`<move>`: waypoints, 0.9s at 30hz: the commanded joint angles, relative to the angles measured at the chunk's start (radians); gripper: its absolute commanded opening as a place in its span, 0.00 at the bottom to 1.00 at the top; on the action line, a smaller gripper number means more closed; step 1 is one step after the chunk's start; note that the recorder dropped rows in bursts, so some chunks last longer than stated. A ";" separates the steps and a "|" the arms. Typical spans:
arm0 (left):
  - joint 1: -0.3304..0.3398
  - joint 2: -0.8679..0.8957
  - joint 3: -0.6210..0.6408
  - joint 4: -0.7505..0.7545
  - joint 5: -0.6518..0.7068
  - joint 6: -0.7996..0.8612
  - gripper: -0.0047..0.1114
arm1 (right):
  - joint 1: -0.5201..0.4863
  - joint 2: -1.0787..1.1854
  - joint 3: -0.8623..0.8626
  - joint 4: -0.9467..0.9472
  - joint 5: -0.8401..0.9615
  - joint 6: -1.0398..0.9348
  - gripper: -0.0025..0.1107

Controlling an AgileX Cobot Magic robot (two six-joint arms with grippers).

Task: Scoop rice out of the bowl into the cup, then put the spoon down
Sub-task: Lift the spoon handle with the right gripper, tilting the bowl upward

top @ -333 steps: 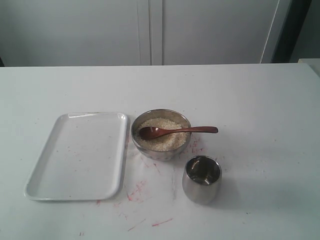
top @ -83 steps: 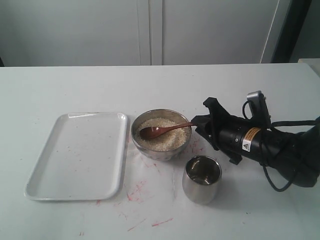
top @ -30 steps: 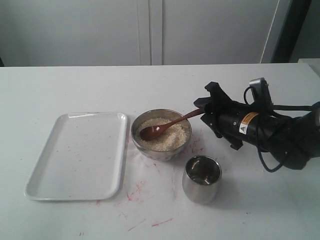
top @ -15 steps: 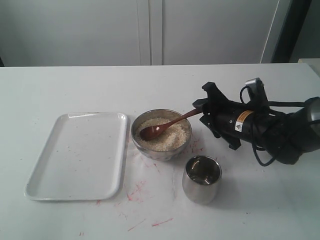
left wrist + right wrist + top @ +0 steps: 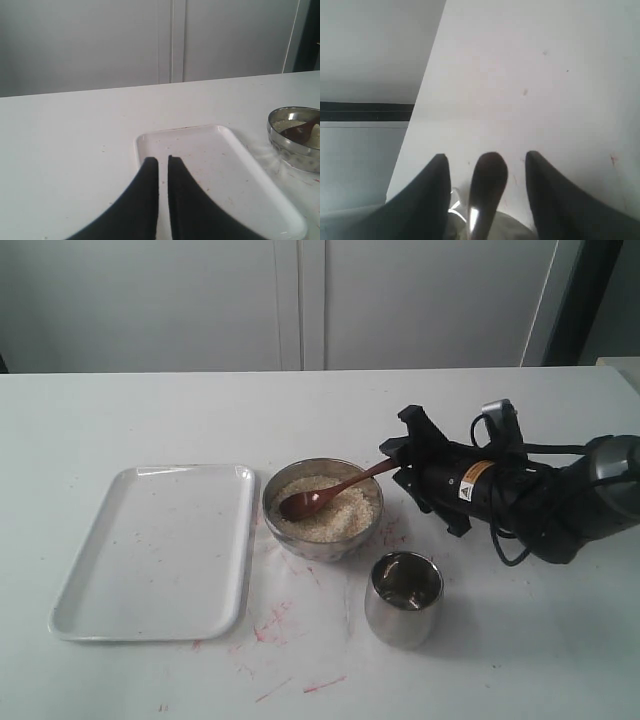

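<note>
Light: soft, even, bright | shadows: faint | glare: highlights on small shiny steel cup (image 5: 403,598) | right wrist view: blurred at 6 o'clock

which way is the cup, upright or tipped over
Upright: the cup stands on its base, open mouth facing up.

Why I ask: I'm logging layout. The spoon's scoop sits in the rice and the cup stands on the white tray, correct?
No: the cup stands on the table, off the white tray, per the exterior view. The spoon has its scoop in the rice.

Spoon (image 5: 330,494) in bowl (image 5: 322,546); tray (image 5: 160,550) left, cup (image 5: 403,602) front-right
</note>
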 commanded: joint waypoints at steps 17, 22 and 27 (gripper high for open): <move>-0.002 0.003 -0.003 -0.004 -0.011 -0.001 0.16 | 0.000 0.007 -0.039 -0.054 -0.016 -0.003 0.15; -0.002 0.003 -0.003 -0.004 -0.011 -0.001 0.16 | 0.000 0.007 -0.039 -0.073 -0.030 -0.006 0.06; -0.002 0.003 -0.003 -0.004 -0.011 -0.001 0.16 | 0.000 0.007 -0.039 -0.077 -0.112 -0.016 0.02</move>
